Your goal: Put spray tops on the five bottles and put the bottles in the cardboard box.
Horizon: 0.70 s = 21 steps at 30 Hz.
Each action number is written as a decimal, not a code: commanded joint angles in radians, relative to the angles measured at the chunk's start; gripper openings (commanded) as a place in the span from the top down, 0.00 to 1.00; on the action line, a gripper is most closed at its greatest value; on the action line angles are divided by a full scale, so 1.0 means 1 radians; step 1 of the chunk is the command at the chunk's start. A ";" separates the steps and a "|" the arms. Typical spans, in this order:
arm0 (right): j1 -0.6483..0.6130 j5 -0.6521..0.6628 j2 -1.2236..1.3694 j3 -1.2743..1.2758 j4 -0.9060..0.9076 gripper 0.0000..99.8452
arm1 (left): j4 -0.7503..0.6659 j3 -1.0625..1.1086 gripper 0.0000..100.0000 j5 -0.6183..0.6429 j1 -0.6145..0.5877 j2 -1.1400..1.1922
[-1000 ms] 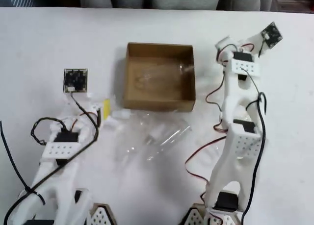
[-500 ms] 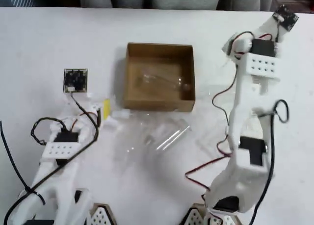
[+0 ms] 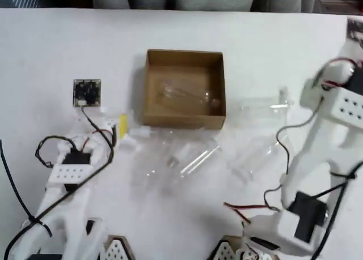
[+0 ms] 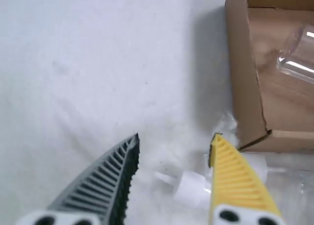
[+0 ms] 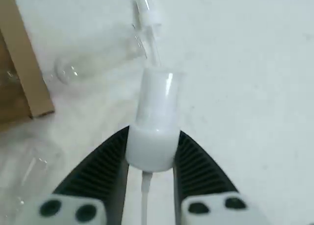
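Note:
The cardboard box (image 3: 184, 119) stands mid-table with one clear bottle (image 3: 184, 94) lying inside; the same bottle (image 4: 298, 53) shows past the box wall (image 4: 245, 78). My left gripper (image 4: 174, 151) is open just off the box's near left corner, over a white spray top (image 4: 189, 186). In the high view its yellow finger (image 3: 122, 127) lies beside that spray top (image 3: 139, 133). My right gripper (image 5: 152, 137) is shut on a white spray top (image 5: 153, 122), held above the table right of the box. A clear bottle (image 5: 95, 58) lies ahead of it.
Several clear bottles lie loose in front of the box (image 3: 190, 158) and to its right (image 3: 258, 108). The right arm (image 3: 334, 113) stands high at the table's right edge. A box corner (image 5: 27, 68) and another clear bottle (image 5: 24, 178) are near the right gripper.
The right arm has swung out to the table's right side. The bottle in the box still lies flat. The left arm has not moved.

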 commanded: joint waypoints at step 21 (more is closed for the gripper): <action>0.260 0.565 -0.199 1.099 -0.923 0.88 | -0.031 -0.008 0.77 -0.009 -0.004 -0.027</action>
